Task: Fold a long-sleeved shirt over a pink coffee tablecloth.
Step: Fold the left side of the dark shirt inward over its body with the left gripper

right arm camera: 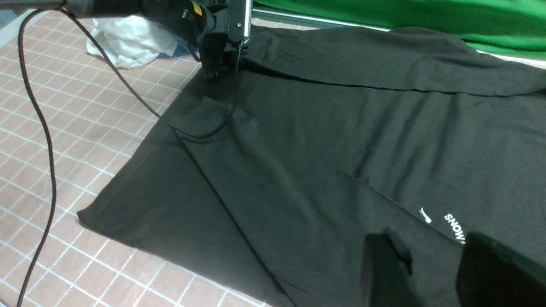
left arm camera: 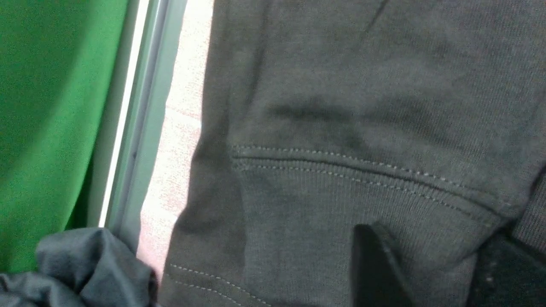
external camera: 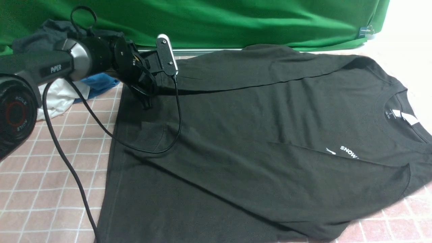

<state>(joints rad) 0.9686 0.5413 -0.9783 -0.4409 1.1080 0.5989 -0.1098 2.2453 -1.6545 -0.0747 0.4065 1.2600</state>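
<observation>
And we're looking at the long-sleeved shirt (external camera: pixel 256 135) laid flat on the pink coffee tablecloth (external camera: pixel 50 175), which covers the bench. The collar points to the robot's right and the hem to its left. The white neck label (external camera: pixel 393 114) shows inside the collar, and just below it the near sleeve (external camera: pixel 270 175) covers part of the chest print (external camera: pixel 349 152), leaving "SNOW" and a small white figure showing. That sleeve lies folded diagonally across the body. The far sleeve (external camera: pixel 270 71) lies along the shirt's back edge, running toward the left.

Over at the far left corner of the shirt, the left hand (external camera: pixel 147 103) points down right at the cloth, where the far sleeve ends. Its wrist camera looks at a ribbed cuff (left arm camera: pixel 341 192) with a double line of stitching. The two fingers are parted, with flat cloth showing in the gap. A thin black cable (external camera: pixel 162 148) loops down from the arm and rests on the shirt.

The right hand (right arm camera: pixel 426 238) appears only in its own wrist view. It sits above the near sleeve, close to the print, with its fingers apart and nothing between them.

Behind the left arm there's a heap of white, blue and dark garments (external camera: pixel 67 92) on the tablecloth, apart from the shirt. The green backdrop (external camera: pixel 216 20) hangs across the back.
</observation>
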